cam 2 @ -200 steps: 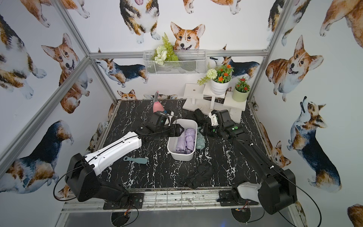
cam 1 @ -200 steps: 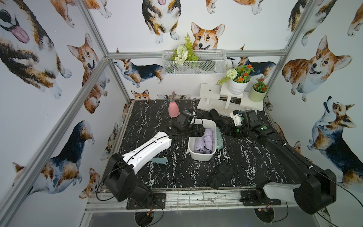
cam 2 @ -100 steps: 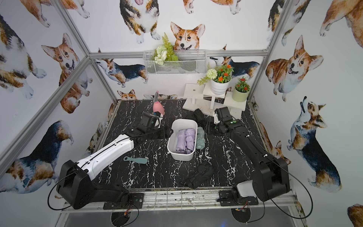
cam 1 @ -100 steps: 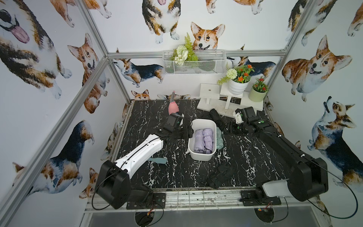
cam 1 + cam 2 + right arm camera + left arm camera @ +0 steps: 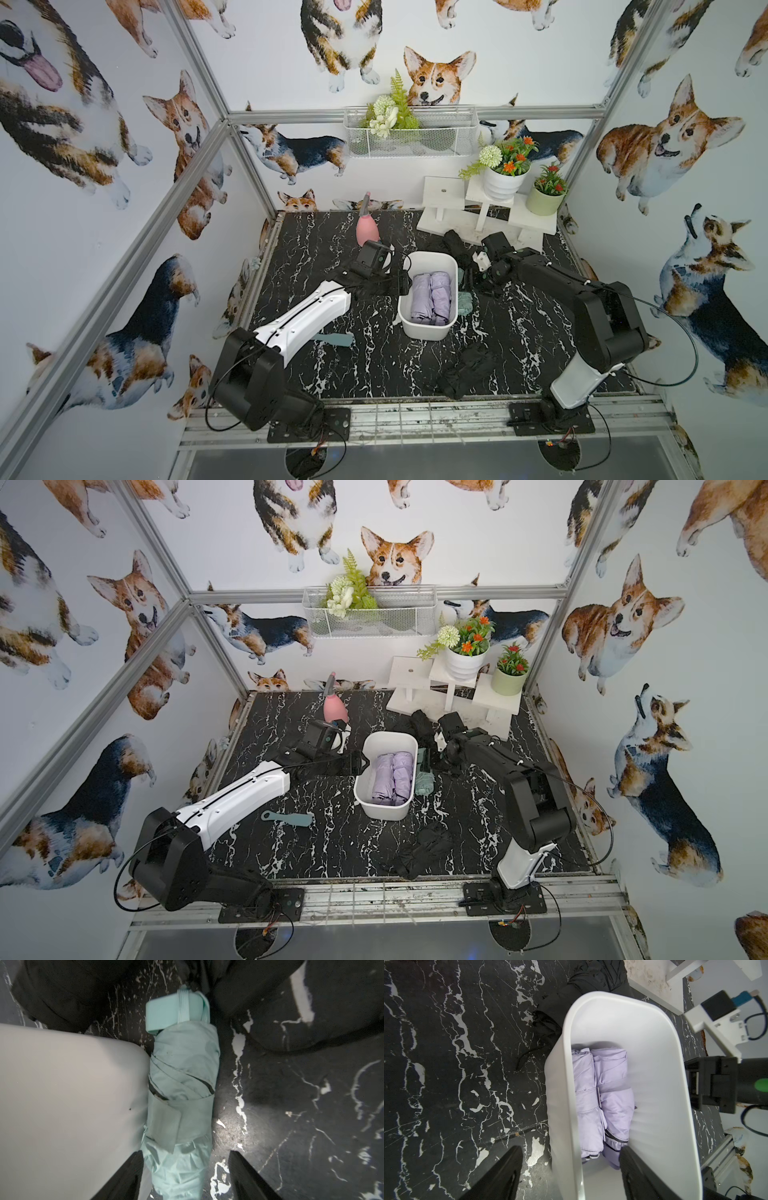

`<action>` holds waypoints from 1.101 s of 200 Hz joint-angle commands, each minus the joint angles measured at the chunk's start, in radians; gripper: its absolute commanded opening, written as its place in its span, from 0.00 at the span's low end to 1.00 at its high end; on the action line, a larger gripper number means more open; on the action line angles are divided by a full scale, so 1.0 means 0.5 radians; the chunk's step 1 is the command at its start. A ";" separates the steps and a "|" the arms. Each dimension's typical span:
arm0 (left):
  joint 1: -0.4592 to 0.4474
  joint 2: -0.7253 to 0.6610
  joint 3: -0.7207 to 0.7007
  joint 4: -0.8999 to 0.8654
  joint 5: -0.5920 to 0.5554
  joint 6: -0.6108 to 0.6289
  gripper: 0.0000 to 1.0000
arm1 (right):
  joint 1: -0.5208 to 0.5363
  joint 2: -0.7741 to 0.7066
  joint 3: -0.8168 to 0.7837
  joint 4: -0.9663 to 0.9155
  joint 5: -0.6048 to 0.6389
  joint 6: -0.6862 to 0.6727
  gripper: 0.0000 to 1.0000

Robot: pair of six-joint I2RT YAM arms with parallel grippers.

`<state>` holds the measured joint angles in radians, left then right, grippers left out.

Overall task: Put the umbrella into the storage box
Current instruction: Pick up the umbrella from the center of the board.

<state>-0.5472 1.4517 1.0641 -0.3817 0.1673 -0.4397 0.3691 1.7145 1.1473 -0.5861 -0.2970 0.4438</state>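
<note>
— At the front edge of the table (image 5: 374, 374), what is found?
— Two items. A heap of black gloves (image 5: 468, 370) lies loose on the marble top. A teal brush (image 5: 336, 339) lies flat to the left of the heap, well apart from it.
— Next station back?
— The storage box (image 5: 424, 333) stands upright at mid-table. It contains the lavender umbrellas (image 5: 431, 296), two folded rolls lying side by side on the box floor.
— Left gripper (image 5: 571, 1172) status?
— Jaws are spread. In the left wrist view they straddle the left long wall of the box. One finger (image 5: 500, 1178) is outside over the marble and the other is over the interior. Neither finger is seen pressing the wall, and nothing is held.
— Location of the mint umbrella (image 5: 180, 1088)?
— Outside the box. It lies folded and strapped on the table, lengthwise along the right long wall and touching it. In both top views only a sliver shows (image 5: 464, 302) (image 5: 424, 781).
— Right gripper (image 5: 185, 1155) status?
— Jaws are spread, one on each side of the mint umbrella at the end opposite its handle. In the right wrist view, bare marble shows between one finger (image 5: 247, 1178) and the fabric, so the jaws are not clamped on it.
— Farther back?
— A black umbrella (image 5: 455, 245) lies just behind the far end of the box. A pink spray bottle (image 5: 367, 226) stands upright to the rear left. A white stepped stand (image 5: 442, 193) at the rear right carries a white flower pot (image 5: 503, 185) and a green flower pot (image 5: 543, 201). A wire basket (image 5: 409, 137) holding greenery hangs on the back wall.
</note>
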 commanded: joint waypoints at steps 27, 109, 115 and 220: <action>0.002 -0.020 -0.029 0.057 0.005 0.026 0.78 | 0.013 0.128 0.022 0.157 -0.053 0.143 0.72; 0.004 -0.082 -0.067 0.041 -0.015 0.023 0.79 | 0.033 0.242 0.047 0.173 0.001 0.178 0.51; 0.004 -0.091 -0.065 0.038 -0.020 0.023 0.79 | 0.032 0.220 0.038 0.167 0.026 0.172 0.47; 0.090 -0.286 0.063 -0.071 -0.020 -0.002 0.80 | -0.170 -0.756 -0.258 0.512 0.068 -0.466 0.14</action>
<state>-0.5159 1.3216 1.0737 -0.4000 0.1577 -0.4393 0.2855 1.4452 1.0653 -0.4950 -0.2363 0.3813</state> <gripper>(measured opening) 0.797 0.314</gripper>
